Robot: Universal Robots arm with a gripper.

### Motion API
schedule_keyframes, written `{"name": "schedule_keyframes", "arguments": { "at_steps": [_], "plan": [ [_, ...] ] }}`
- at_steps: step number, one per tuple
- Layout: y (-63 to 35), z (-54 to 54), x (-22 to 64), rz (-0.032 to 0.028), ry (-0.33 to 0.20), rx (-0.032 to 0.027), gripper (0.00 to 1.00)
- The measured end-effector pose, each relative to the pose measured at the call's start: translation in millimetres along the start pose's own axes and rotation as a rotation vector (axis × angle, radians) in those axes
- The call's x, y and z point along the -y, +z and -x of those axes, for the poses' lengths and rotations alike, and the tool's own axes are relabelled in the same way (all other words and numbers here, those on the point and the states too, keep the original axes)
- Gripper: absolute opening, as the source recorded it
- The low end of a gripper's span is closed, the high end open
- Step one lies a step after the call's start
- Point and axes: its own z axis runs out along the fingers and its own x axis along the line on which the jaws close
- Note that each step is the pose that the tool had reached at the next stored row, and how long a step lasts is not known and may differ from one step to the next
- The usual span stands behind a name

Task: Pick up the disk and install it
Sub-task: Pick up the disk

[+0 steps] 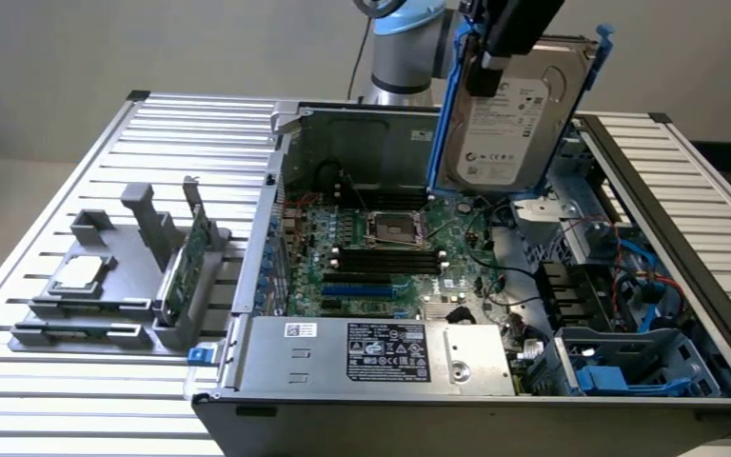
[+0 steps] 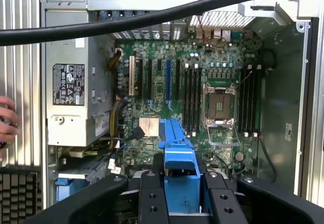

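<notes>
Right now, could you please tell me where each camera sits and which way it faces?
Exterior view: off the arm, raised, looking down at the open computer case; the arm and gripper show, gripping the disk above it.
Wrist view: on the wrist, facing into the case at the motherboard; the gripper's fingers flank the disk's blue frame.
Shared: the disk, motherboard and power supply.

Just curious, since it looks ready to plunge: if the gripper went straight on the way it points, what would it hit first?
The gripper clamps the disk, whose blue edge leads. Going straight on, that edge would probably reach the motherboard near the memory slots; depth is unclear.
</notes>
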Motion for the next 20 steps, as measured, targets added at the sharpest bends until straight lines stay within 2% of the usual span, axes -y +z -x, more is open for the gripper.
{"name": "schedule_keyframes", "arguments": {
  "at_steps": [6, 20],
  "plan": [
    [-1.2, -17.0, 14.8, 0.0061, 0.0, 0.0, 0.33],
    [-2.4, -60.1, 41.9, 0.0195, -0.001, 0.0002, 0.33]
  ]
}}
